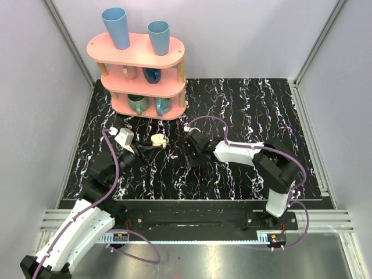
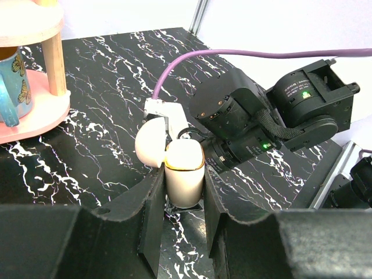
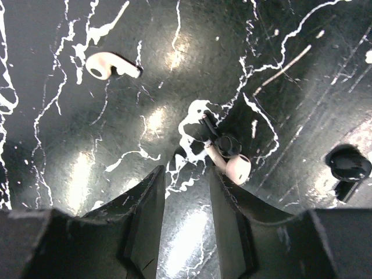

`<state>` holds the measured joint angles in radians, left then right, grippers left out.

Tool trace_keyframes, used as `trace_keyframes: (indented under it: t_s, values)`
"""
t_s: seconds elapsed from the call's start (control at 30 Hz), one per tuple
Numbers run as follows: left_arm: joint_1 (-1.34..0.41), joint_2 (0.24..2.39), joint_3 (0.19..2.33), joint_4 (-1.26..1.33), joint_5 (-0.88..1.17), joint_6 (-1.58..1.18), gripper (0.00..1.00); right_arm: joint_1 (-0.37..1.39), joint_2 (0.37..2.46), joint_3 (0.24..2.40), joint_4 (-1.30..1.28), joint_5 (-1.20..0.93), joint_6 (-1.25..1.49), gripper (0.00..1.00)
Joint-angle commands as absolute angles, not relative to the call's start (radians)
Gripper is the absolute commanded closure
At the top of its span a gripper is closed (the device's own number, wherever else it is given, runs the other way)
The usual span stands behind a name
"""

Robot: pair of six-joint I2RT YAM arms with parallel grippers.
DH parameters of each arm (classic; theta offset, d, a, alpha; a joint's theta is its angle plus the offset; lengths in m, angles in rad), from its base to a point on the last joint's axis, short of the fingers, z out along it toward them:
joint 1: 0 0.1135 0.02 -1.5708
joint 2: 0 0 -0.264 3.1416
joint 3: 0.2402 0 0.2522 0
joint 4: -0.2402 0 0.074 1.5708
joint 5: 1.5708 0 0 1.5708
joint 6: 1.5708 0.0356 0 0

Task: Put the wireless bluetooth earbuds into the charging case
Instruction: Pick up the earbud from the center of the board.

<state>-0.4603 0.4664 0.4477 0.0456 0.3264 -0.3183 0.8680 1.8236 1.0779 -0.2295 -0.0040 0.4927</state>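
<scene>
Mid-table, just near of the pink shelf point(image 1: 139, 58): the charging case point(image 2: 185, 168), cream outside as seen here, is held upright above the black marbled table point(image 1: 261, 116). Its lid point(image 2: 148, 145) is swung open to one side and the rim of the body looks yellowish. Left gripper point(image 2: 185, 193) is pinching the case body, one finger on each flank w/ pads pressed flat to it; the base looks to be clear of the table surface. Right gripper point(image 3: 186, 174) is just right of the case, pointing down at the table. Its fingers are parted w/ a narrow gap and nothing betw. them, only bare table showing through. Both wireless bluetooth earbuds are out of the case, lying on the table under the right gripper. Bud 1 point(image 3: 231, 164) is on its side just beside one fingertip, stem angled away from it; can't tell if it touches the finger. Bud 2 point(image 3: 110, 65) is well apart from the fingers on the other side, also on its side. A small dark glossy lump point(image 3: 349, 165) sits at the edge of the right wrist view; can't ID it. The shelf holds blue cups point(image 1: 116, 28) on top and mugs on the lower tiers, far-left of the case.
</scene>
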Motion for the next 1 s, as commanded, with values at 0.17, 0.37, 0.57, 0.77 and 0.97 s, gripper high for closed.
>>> trace_keyframes:
  t_s: [0.17, 0.37, 0.57, 0.77, 0.97]
  values:
    - [-0.456, 0.457, 0.443, 0.087, 0.311, -0.321, 1.00, 0.844, 1.730, 1.034, -0.308, 0.077, 0.428, 0.55]
    - [-0.456, 0.451, 0.440, 0.084, 0.311, -0.324, 1.00, 0.808, 1.761, 1.048, -0.305, 0.083, 0.428, 0.55]
    - [-0.456, 0.448, 0.439, 0.087, 0.310, -0.322, 1.00, 0.793, 1.763, 1.075, -0.278, 0.011, 0.489, 0.55]
    - [-0.456, 0.448, 0.436, 0.087, 0.304, -0.321, 1.00, 0.793, 1.747, 1.049, -0.235, -0.067, 0.606, 0.55]
    - [-0.456, 0.449, 0.440, 0.089, 0.308, -0.321, 1.00, 0.793, 1.767, 1.037, -0.230, 0.030, 0.716, 0.57]
